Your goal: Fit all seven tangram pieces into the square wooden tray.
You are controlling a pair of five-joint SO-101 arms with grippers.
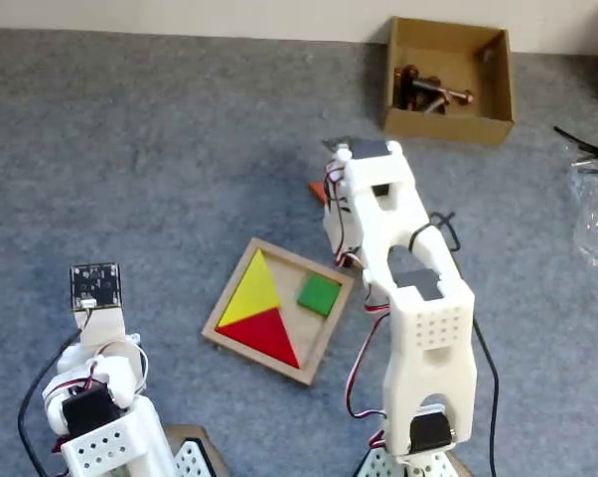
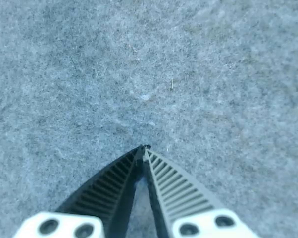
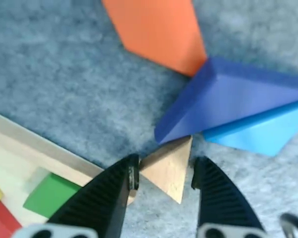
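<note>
Small pale wooden triangle (image 3: 166, 171): on grey carpet (image 3: 65, 74) just beside the rim of the square wooden tray (image 3: 35, 144), between the parted jaws of the right gripper (image 3: 165, 172), tip touching a dark blue triangle (image 3: 228, 94). Risk: closing could twist it or drag the blue piece. Left gripper (image 2: 144, 148): fingers together, over carpet.

Orange piece (image 3: 159, 32), ahead of the right gripper (image 3: 165, 171): cropped by frame edge. Light-blue piece (image 3: 258, 131): likewise cropped. Tray (image 3: 35, 148), beside one finger: cropped.
</note>
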